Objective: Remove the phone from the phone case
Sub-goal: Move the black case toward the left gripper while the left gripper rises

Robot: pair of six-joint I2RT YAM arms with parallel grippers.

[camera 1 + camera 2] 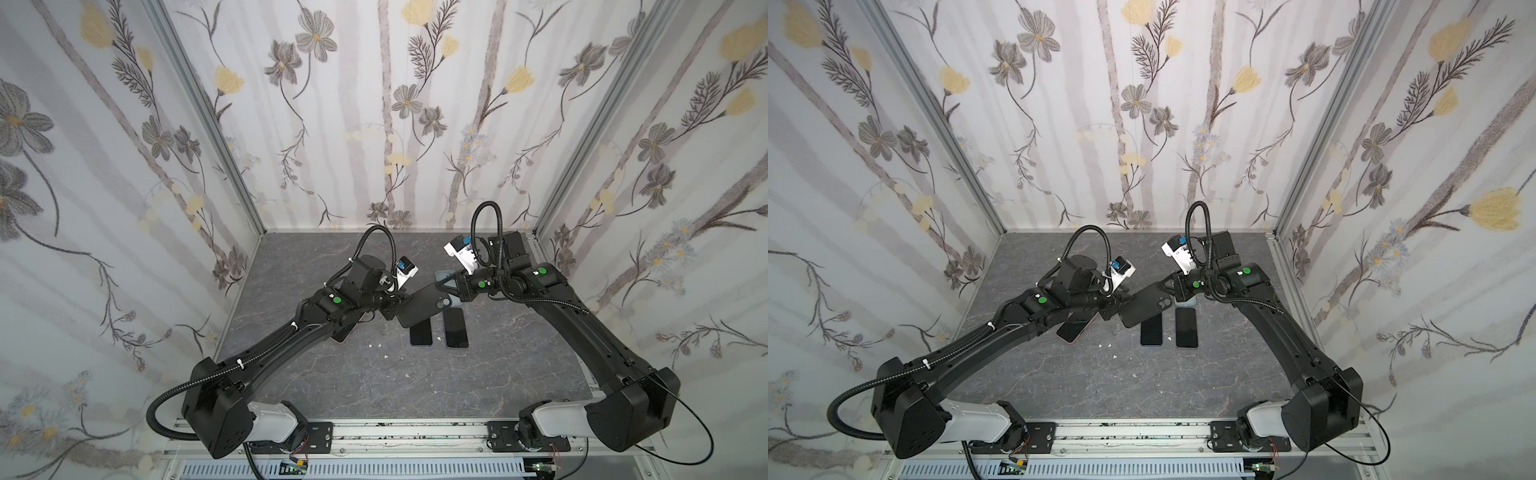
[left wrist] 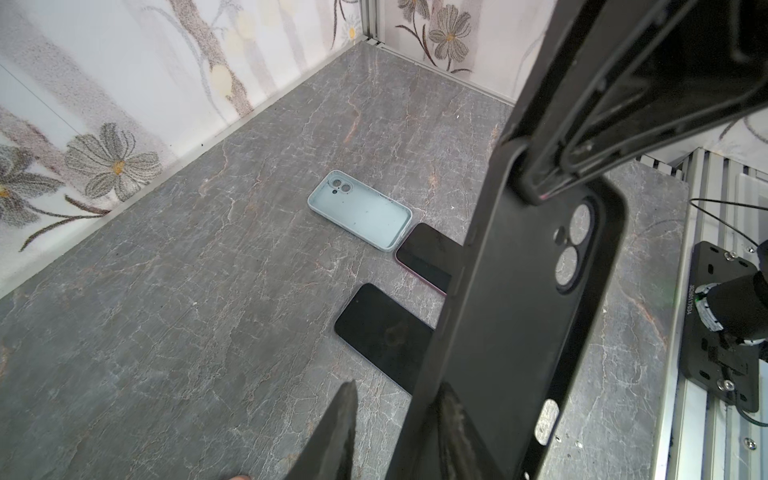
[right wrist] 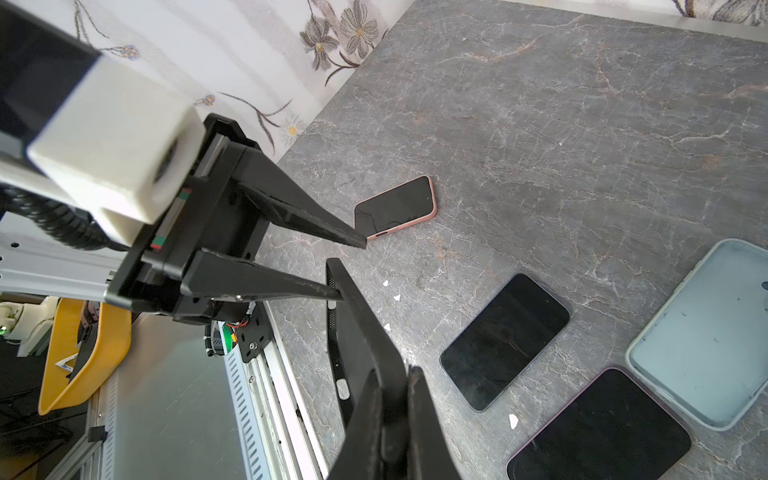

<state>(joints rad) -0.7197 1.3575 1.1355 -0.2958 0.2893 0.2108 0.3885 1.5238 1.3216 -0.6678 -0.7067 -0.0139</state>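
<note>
Holding the case point(image 2: 519, 332) up, the right pincer point(image 3: 395, 372) grips one end. The left pincer point(image 3: 350, 269) sits part open around the other; it likely must squeeze next.

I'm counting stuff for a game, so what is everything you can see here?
black phone case: 1, black, in the air between the hands
empty case: 1, pale blue, behind the bare phones
bare phones: 2, dark screens, side by side on table
cased phone: 1, pink, table, beneath left arm
scraps: few, white, table
table: 1, grey marble
left hand: 1, black, open at case's end
right hand: 1, black, shut on case
</note>
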